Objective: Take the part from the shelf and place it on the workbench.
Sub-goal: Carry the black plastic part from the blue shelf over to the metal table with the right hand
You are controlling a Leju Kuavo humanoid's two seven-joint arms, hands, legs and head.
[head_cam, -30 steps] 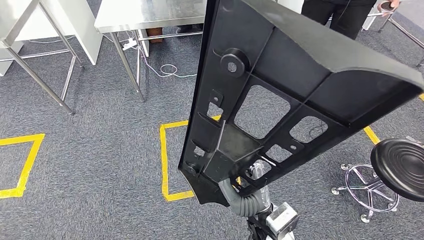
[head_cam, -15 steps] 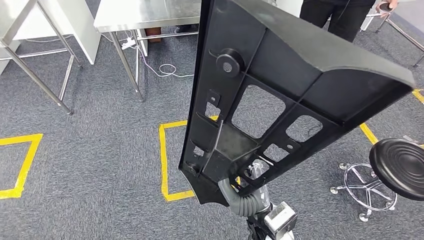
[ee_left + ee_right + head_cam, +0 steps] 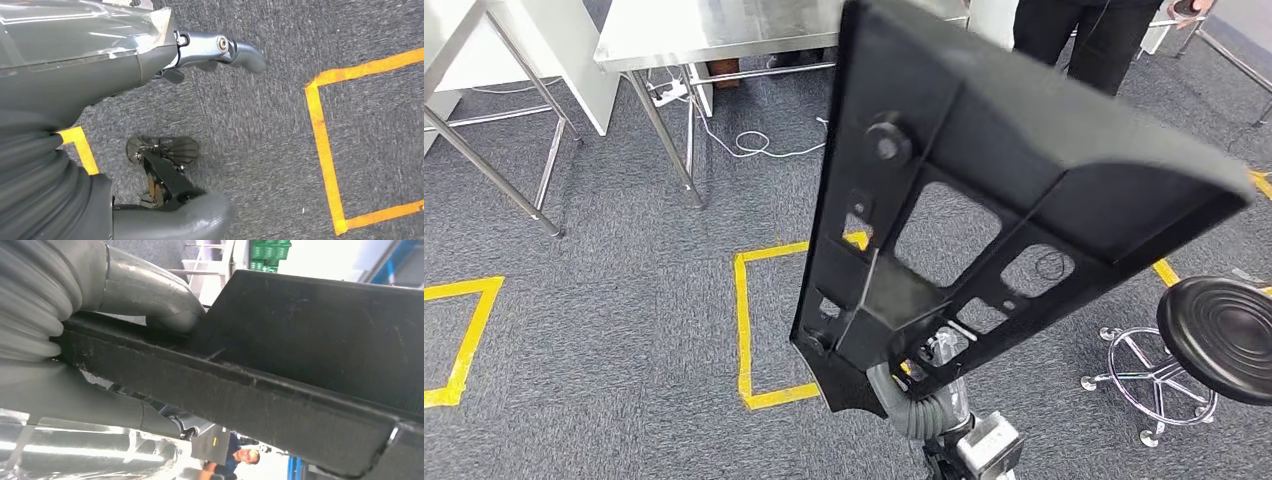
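Note:
A large black plastic part (image 3: 984,150) with ribs and cut-outs stands tilted in front of me, its wide end up and to the right. My right hand (image 3: 936,350) grips its lower end from behind and shows through a cut-out. In the right wrist view, the right hand (image 3: 125,295) wraps a grey digit over the rim of the part (image 3: 310,330). My left hand (image 3: 75,60) hangs over the carpet, its fingers (image 3: 235,47) apart and holding nothing. A steel workbench (image 3: 714,30) stands ahead at the top left.
A black round stool (image 3: 1224,335) on a chrome base stands at the right. A second steel table frame (image 3: 484,170) is at the far left. A person in dark trousers (image 3: 1094,30) stands ahead. Yellow tape squares (image 3: 744,320) mark the grey carpet; a white cable (image 3: 754,140) lies near the workbench.
The whole view has shifted a little, so the camera moved. The part stays in my right hand, leaning much as before.

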